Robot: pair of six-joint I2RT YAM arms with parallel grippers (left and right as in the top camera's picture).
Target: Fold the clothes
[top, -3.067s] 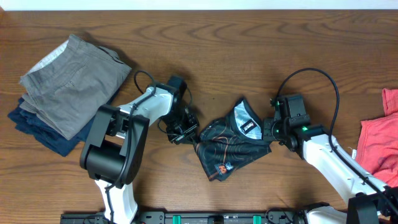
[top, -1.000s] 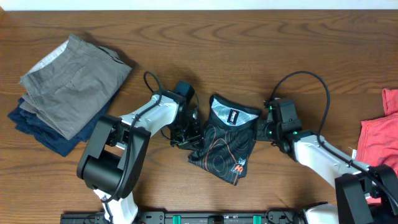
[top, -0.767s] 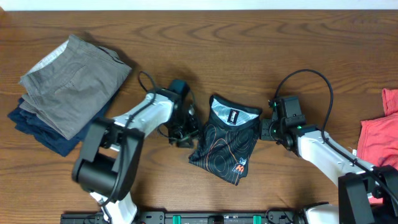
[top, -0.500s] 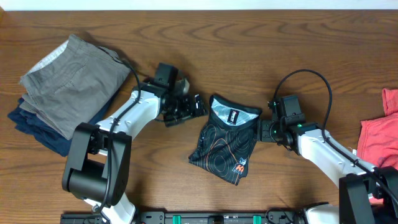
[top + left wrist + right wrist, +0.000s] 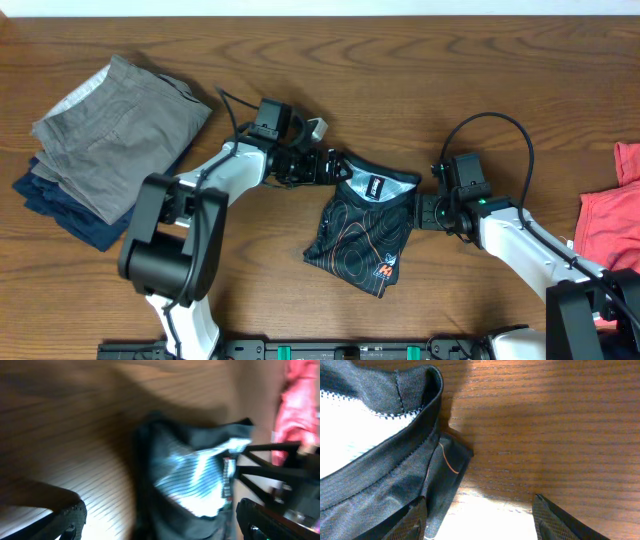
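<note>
The clothes, a black jersey [image 5: 360,235] with fine orange contour lines, lie folded into a small packet on the table, the pale inner collar [image 5: 375,185] facing up. My left gripper [image 5: 330,165] hovers at the packet's upper left corner, jaws wide open. The blurred left wrist view shows the jersey [image 5: 195,475] ahead of the left gripper [image 5: 160,527], nothing pinched. My right gripper [image 5: 422,212] rests at the packet's right edge, open. In the right wrist view bare wood lies between the right gripper's [image 5: 480,525] fingers, and the jersey's hem [image 5: 380,460] touches the left finger.
A stack of grey and navy folded trousers [image 5: 110,140] lies at the far left. A red shirt [image 5: 610,225] sits at the right edge, also seen in the left wrist view as a pink blur [image 5: 300,400]. The table's far edge runs along the top.
Both grippers opened and let go of the jersey. The left gripper swung from the packet's left edge up to its collar corner. The right gripper stayed put, and the jersey lies still.
</note>
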